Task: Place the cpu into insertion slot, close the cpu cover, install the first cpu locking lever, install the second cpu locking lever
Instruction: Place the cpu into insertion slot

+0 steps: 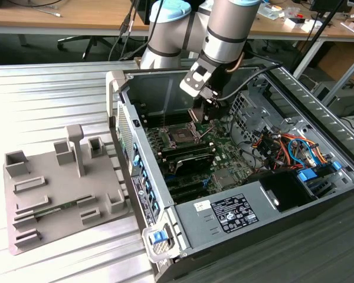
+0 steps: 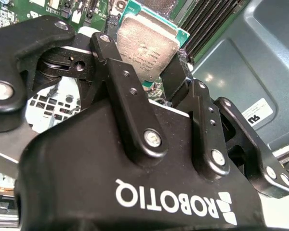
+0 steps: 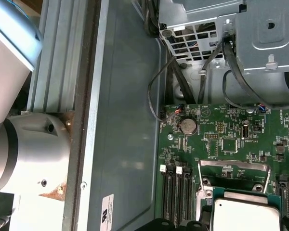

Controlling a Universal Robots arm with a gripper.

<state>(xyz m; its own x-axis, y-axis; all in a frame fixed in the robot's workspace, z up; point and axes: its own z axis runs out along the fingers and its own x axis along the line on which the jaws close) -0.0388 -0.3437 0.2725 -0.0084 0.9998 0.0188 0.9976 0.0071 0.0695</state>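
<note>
So the tool (image 2: 143,55) is clamped on the cpu (image 2: 147,38) — fingers (image 2: 108,55) narrowed onto its two edges in the second wrist view. Exterior view adds the insertion slot (image 1: 180,137), roughly 8 o'clock from the tool — first wrist view has the cpu cover (image 3: 233,167) near the cpu.

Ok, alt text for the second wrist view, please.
The black gripper clamps the cpu by two opposite edges, its silvery top facing the camera. Behind it lie green circuit board, black memory slots and the grey case wall.
</note>
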